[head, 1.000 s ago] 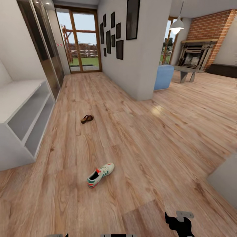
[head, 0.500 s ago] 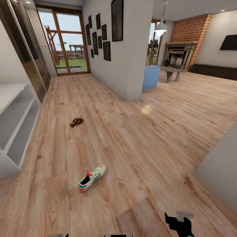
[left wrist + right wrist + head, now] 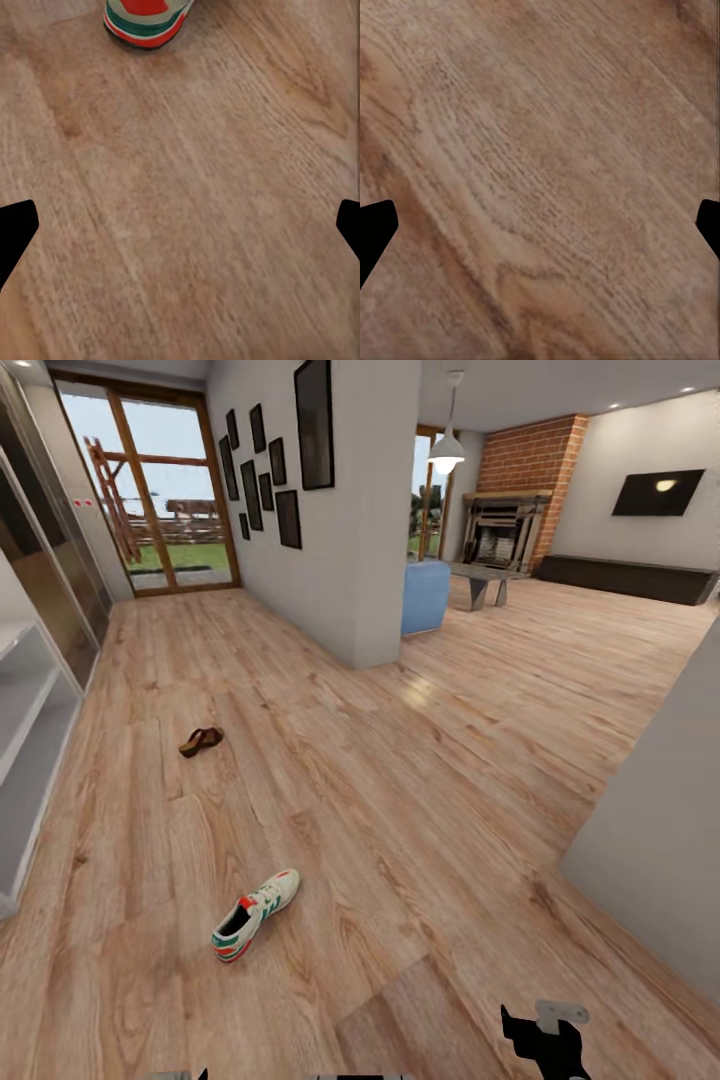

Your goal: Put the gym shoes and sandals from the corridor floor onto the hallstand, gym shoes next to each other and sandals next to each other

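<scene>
One gym shoe (image 3: 255, 915), white with green stripes and a red-orange heel, lies on its own on the corridor floor (image 3: 400, 800) in the head view. Its heel (image 3: 146, 19) shows at the edge of the left wrist view, well beyond my left gripper (image 3: 180, 225), which is open and empty. One brown sandal (image 3: 201, 741) lies farther down the corridor. A slice of the pale-grey hallstand (image 3: 25, 740) shows at the left edge. My right gripper (image 3: 540, 225) hangs open over bare planks; its dark body (image 3: 545, 1040) shows low in the head view.
A white wall corner (image 3: 350, 560) divides the corridor from a living room with a blue chair (image 3: 425, 595) and a brick fireplace (image 3: 505, 525). A grey panel (image 3: 660, 830) stands close at the right. Glass doors (image 3: 150, 500) close the corridor's far end.
The head camera has swung to the right, so the shoe, sandal and hallstand slide left in the picture. The things themselves have not moved, and the right arm looks the same.
</scene>
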{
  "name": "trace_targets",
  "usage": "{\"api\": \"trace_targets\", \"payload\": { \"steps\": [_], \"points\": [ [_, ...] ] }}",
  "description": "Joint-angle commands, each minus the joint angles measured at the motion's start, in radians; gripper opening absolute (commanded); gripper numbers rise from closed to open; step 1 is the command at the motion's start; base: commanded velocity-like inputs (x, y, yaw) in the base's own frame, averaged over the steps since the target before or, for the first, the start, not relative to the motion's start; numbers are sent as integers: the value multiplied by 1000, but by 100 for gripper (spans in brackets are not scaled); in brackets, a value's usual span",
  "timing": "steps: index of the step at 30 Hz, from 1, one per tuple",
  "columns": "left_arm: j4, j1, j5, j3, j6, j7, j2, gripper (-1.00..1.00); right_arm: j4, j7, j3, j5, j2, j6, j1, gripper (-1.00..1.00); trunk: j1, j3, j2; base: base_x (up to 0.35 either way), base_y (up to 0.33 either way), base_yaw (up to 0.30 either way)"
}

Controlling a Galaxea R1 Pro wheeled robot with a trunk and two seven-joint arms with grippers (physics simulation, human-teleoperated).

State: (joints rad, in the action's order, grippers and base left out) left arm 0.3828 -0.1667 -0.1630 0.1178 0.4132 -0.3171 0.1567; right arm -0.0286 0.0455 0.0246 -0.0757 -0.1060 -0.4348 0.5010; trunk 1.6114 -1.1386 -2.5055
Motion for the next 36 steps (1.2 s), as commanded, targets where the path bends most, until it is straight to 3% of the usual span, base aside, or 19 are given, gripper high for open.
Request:
{"api": "trace_targets", "payload": {
  "steps": [1,13,36],
  "points": [
    [-1,0,-9,3,-1,-10,0,100,1,-3,1,-7,0,-4,1,100,0,-1,0,54,86,-54],
    [-1,0,-9,3,-1,-10,0,100,1,-3,1,-7,0,-4,1,100,0,0,0,105,177,-13],
    [-1,0,-9,3,-1,-10,0,100,1,-3,1,-7,0,-4,1,100,0,0,0,74,83,-33]
  ]
}}
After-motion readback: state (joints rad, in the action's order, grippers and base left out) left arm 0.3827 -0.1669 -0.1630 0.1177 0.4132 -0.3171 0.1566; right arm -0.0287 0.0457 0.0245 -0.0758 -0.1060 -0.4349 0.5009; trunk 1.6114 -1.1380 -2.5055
